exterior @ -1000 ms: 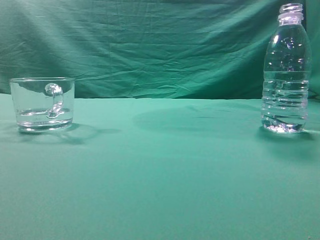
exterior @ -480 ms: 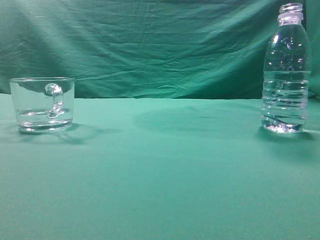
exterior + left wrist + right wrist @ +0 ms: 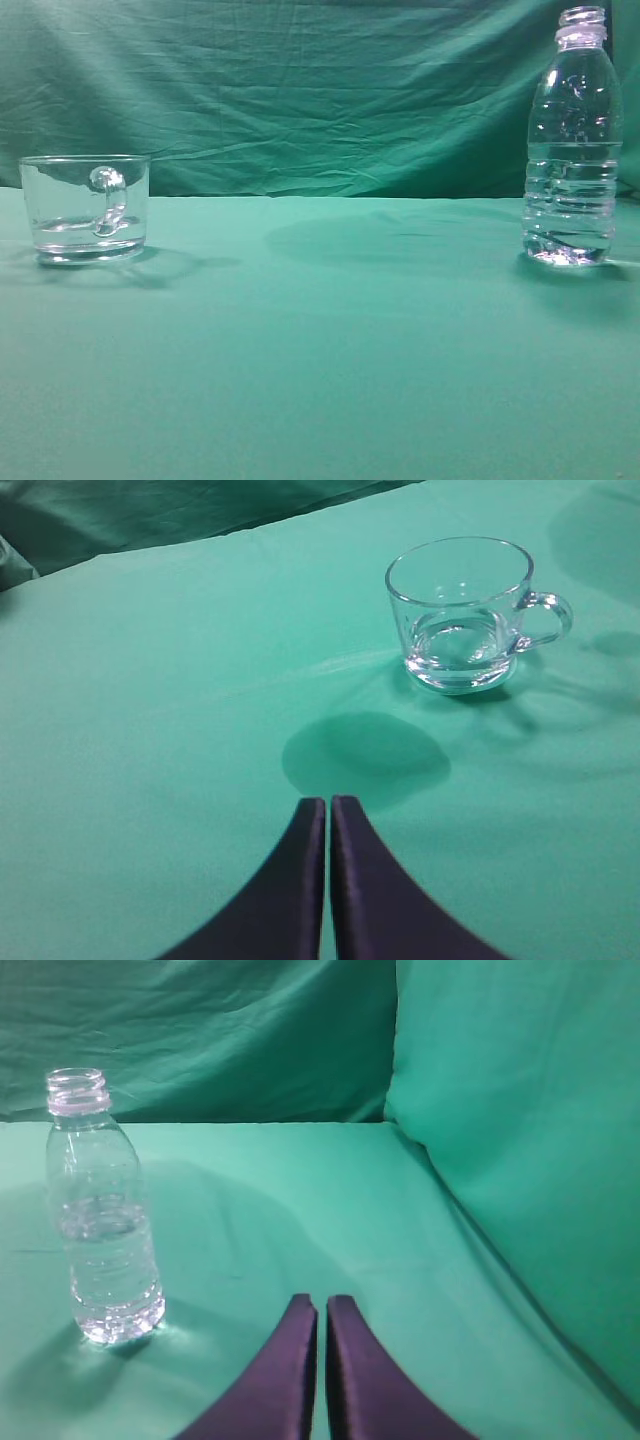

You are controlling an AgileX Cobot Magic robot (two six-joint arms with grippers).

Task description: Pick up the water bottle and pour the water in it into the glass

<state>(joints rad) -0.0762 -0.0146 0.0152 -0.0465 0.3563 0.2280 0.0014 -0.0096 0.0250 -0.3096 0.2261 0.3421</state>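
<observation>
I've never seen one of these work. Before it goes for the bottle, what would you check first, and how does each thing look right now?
1. Water bottle upright on the table: ok.
2. Bottle cap off, neck open for pouring: ok.
3. Glass upright, mouth up: ok; it seems to hold a little liquid already.
4. Open path between bottle and glass: ok, nothing stands between them.
5. Right gripper ready to grasp: not ok, its jaws are shut and apart from the bottle.
6. Left gripper out of the way: ok, jaws shut, short of the glass.
</observation>
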